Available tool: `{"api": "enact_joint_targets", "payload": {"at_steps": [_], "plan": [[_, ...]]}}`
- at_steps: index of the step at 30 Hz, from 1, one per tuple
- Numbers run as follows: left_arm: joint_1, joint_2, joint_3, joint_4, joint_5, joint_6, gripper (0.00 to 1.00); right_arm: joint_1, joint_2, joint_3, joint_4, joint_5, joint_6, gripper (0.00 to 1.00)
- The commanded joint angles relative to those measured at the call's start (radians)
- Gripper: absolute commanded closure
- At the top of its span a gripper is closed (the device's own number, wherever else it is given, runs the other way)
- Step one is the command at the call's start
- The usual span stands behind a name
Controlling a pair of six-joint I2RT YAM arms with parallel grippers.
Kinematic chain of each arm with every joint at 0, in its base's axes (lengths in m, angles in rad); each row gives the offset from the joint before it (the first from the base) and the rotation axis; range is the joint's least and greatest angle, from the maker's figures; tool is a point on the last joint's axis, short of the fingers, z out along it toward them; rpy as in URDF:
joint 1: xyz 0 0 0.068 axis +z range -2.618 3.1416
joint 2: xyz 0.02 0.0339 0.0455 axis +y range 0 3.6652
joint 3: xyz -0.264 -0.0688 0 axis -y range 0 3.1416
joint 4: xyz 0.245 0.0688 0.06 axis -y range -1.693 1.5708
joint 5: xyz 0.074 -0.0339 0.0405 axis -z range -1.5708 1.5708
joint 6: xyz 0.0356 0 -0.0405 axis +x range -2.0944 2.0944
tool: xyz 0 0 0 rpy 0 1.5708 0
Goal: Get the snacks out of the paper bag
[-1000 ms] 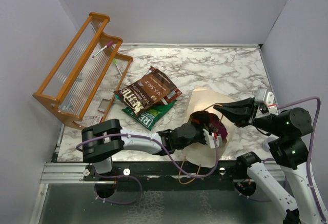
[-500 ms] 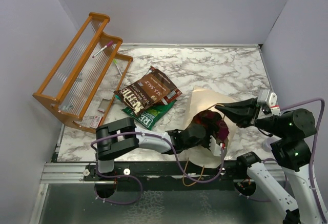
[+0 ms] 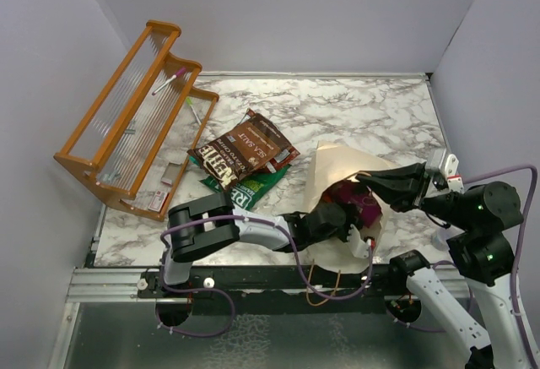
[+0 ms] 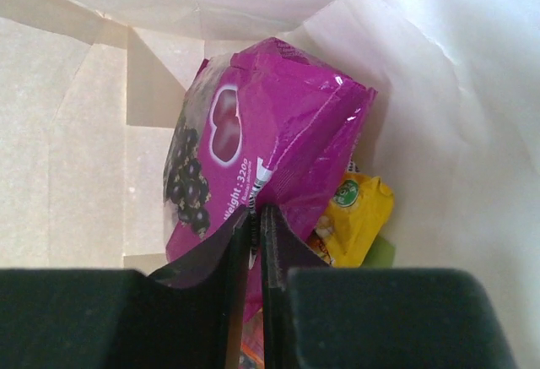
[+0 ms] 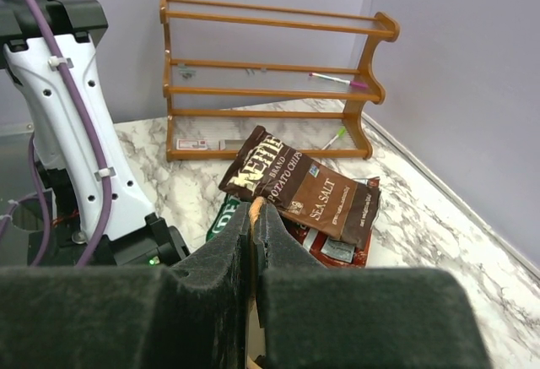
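Note:
The paper bag point(image 3: 336, 165) lies on its side near the front edge, its mouth facing that edge. My right gripper point(image 3: 364, 181) is shut on the bag's upper handle, a tan cord pinched between the pads. My left gripper point(image 4: 255, 214) is inside the bag, shut on the near edge of the magenta-purple snack packet point(image 4: 270, 124), which also shows in the bag's mouth point(image 3: 361, 204). A small yellow packet point(image 4: 359, 213) lies beside it, and a red-orange one point(image 4: 251, 350) peeks out below the fingers. Outside the bag lie a brown chip packet point(image 3: 240, 151) and a green packet point(image 3: 253, 188).
The orange wooden rack point(image 3: 126, 116) stands at the left with small items on its shelves. The brown packet point(image 5: 304, 187) overlaps a red one point(image 5: 337, 246) beside the green packet point(image 5: 221, 217). The left arm's white link point(image 5: 76, 124) rises close to the right gripper.
The left arm pushed further into the bag and its open jaws closed onto the magenta packet's edge. The right gripper kept its hold on the handle.

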Motion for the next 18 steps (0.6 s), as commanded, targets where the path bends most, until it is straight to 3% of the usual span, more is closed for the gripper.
{"api": "enact_joint_targets", "payload": {"at_steps": [1,4,12,18], "plan": [[0.004,-0.057,0.003,-0.036,-0.068,-0.026,0.93,0.001,-0.017,0.027,0.026,0.039,0.006,0.98],[-0.012,-0.127,-0.024,-0.044,-0.069,-0.078,1.0,0.0,-0.021,0.029,0.01,0.088,0.004,0.98],[-0.059,-0.313,-0.122,-0.055,-0.104,-0.206,1.0,0.0,-0.042,0.027,-0.018,0.264,0.018,0.98],[-0.09,-0.414,-0.142,-0.056,-0.092,-0.275,1.0,0.0,-0.023,0.011,-0.027,0.271,0.027,0.98]]}}
